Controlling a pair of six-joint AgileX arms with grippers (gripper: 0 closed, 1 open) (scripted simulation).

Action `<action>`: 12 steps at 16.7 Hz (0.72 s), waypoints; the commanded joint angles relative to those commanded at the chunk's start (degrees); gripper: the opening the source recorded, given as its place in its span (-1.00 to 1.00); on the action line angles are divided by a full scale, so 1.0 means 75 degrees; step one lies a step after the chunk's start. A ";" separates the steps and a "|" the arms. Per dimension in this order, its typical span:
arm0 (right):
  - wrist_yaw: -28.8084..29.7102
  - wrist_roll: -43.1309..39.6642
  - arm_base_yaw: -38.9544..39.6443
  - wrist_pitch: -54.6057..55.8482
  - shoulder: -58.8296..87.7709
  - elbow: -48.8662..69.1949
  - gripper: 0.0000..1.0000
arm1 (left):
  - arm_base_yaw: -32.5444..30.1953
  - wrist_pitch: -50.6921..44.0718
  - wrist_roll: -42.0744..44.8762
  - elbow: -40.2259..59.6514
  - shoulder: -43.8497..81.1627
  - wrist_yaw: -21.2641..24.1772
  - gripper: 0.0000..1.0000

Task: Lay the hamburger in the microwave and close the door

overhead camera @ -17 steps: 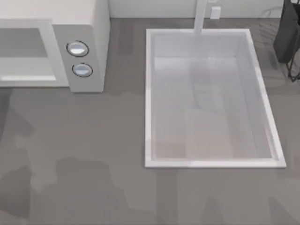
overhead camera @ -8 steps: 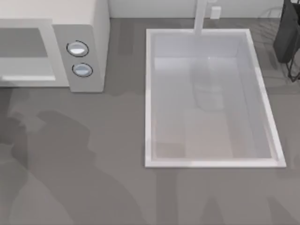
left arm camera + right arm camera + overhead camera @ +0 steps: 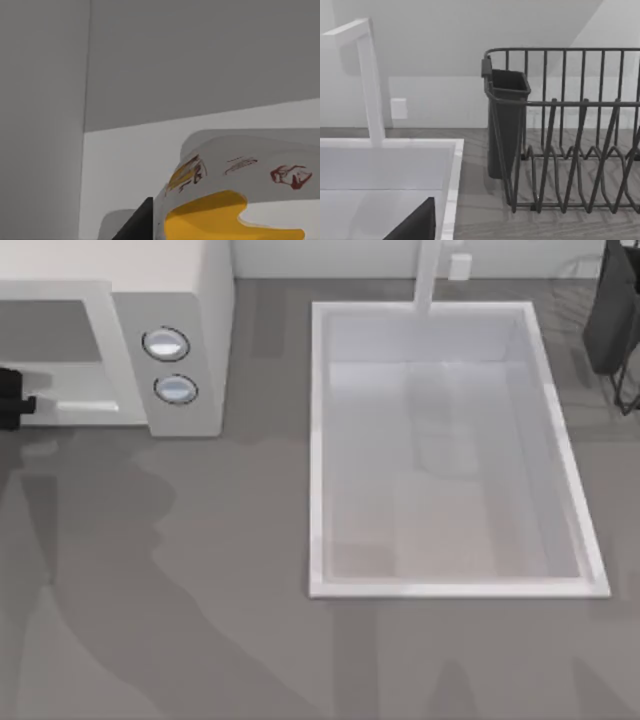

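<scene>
Where frame cuts, left hand (image 3: 10,398) half-hidden

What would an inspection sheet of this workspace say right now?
Surface: grey table, crossed by shadows.
Job's things: microwave at the far left; whether its door is open or shut is unclear. A pale printed thing with yellow inside sits close to the left wrist camera; it may be the hamburger, unsure.
Clutter: white sink; dark dish rack with a utensil holder.
Grippers: left gripper at the door; right gripper beside the sink.
Cables: nothing seen.
Surroundings: pale wall, white faucet.
</scene>
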 joint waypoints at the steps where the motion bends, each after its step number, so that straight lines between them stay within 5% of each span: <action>1: 0.0000 0.0000 0.0000 0.0000 0.0000 0.0000 1.00 | -0.0033 0.0668 -0.0332 -0.0048 0.0200 0.0065 -1.00; 6: 0.0000 0.0000 0.0000 0.0000 0.0000 0.0000 1.00 | -0.0162 0.2931 -0.1588 -0.0257 0.0901 0.0302 -1.00; 12: 0.0000 0.0000 0.0000 0.0000 0.0000 0.0000 1.00 | -0.0189 0.3325 -0.1842 -0.0306 0.1034 0.0349 -1.00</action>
